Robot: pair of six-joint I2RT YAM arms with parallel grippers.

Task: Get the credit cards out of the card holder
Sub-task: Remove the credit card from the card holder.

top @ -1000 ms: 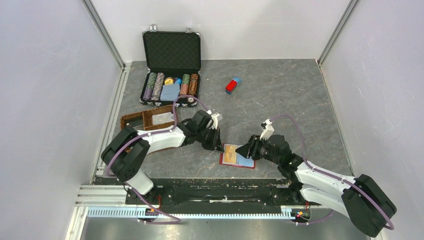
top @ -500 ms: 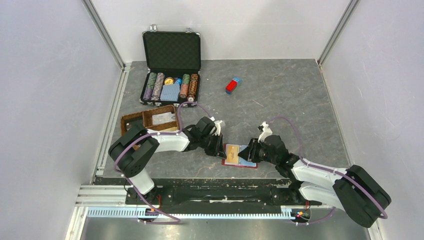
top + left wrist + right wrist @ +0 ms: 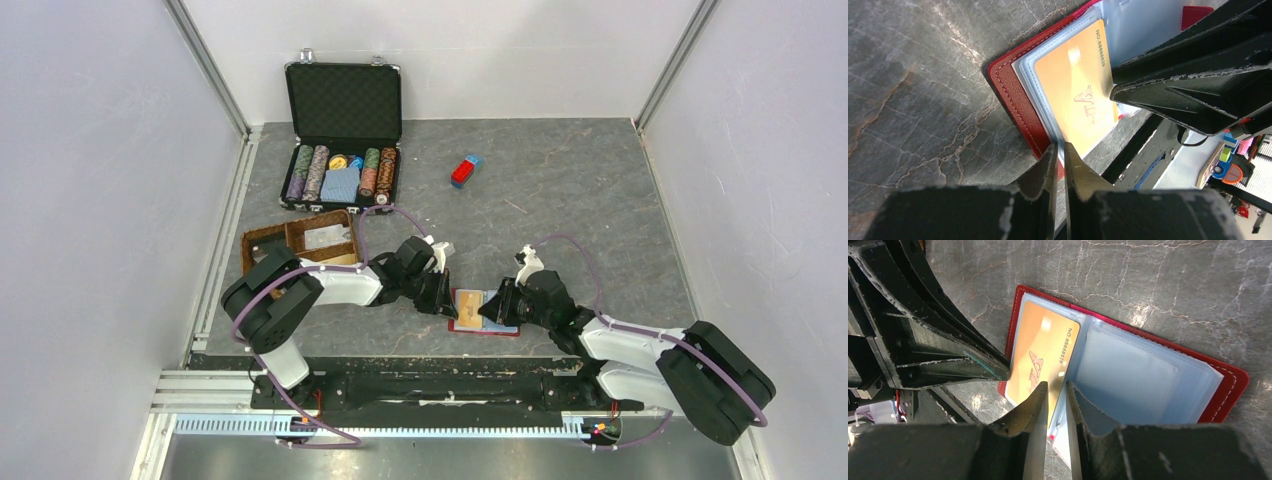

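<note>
The card holder [image 3: 497, 329] lies open near the table's front edge, dark red with pale blue-grey sleeves [image 3: 1133, 375]. A gold credit card [image 3: 465, 308] sits in its left half, also seen in the left wrist view [image 3: 1075, 95] and the right wrist view [image 3: 1045, 355]. My left gripper [image 3: 443, 298] is at the holder's left edge [image 3: 1013, 95]; its jaws [image 3: 1058, 147] are closed on the edge of the sleeve there. My right gripper [image 3: 495, 308] is over the holder's middle. Its jaws [image 3: 1057, 386] are nearly closed, with the gold card's near corner between them.
An open black case of poker chips [image 3: 340, 170] stands at the back left. A red-and-blue block [image 3: 465, 170] lies at the back middle. A brown wooden tray [image 3: 300, 240] sits behind the left arm. The black base rail [image 3: 430, 385] runs just in front of the holder.
Both grippers have lowered and closed in on the open holder from either side. The right one has nearly closed over the gold card. The holder has shifted slightly right.
</note>
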